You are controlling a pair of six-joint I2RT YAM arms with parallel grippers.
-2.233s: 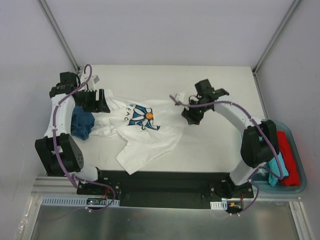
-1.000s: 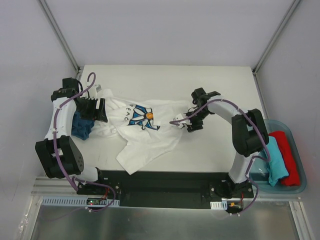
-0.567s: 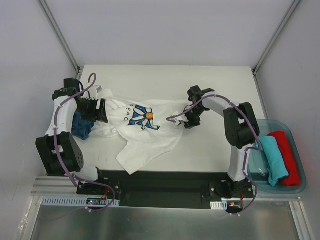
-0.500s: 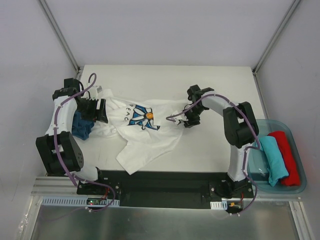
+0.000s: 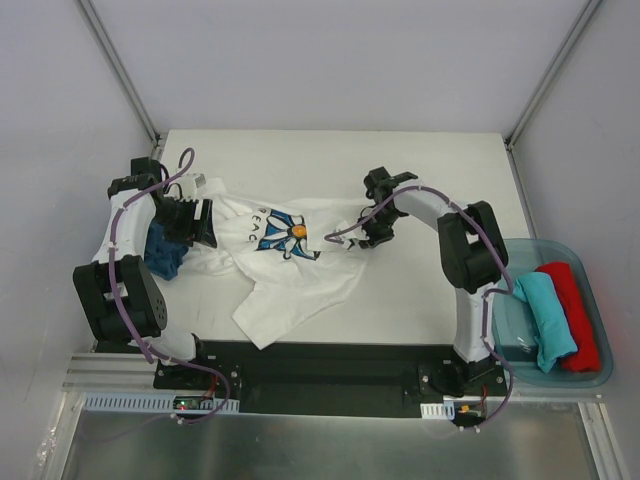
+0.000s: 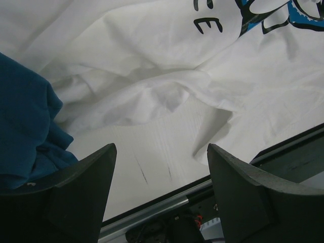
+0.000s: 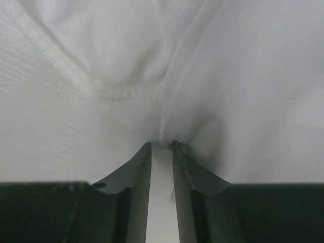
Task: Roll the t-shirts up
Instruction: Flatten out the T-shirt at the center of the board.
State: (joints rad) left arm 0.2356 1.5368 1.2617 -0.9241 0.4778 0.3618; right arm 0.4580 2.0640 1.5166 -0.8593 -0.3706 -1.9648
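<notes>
Now clamping right gripper (image 7: 161, 148) on a fold of the white t-shirt (image 5: 290, 275) crumpled on the table (image 5: 440, 170), with left gripper (image 6: 159, 149) wide apart over it. Could slip out when pulled: shallow pinch.

The right end effector (image 7: 161, 152) pinches a raised fold of the white t-shirt (image 7: 243, 76) between its fingertips
</notes>
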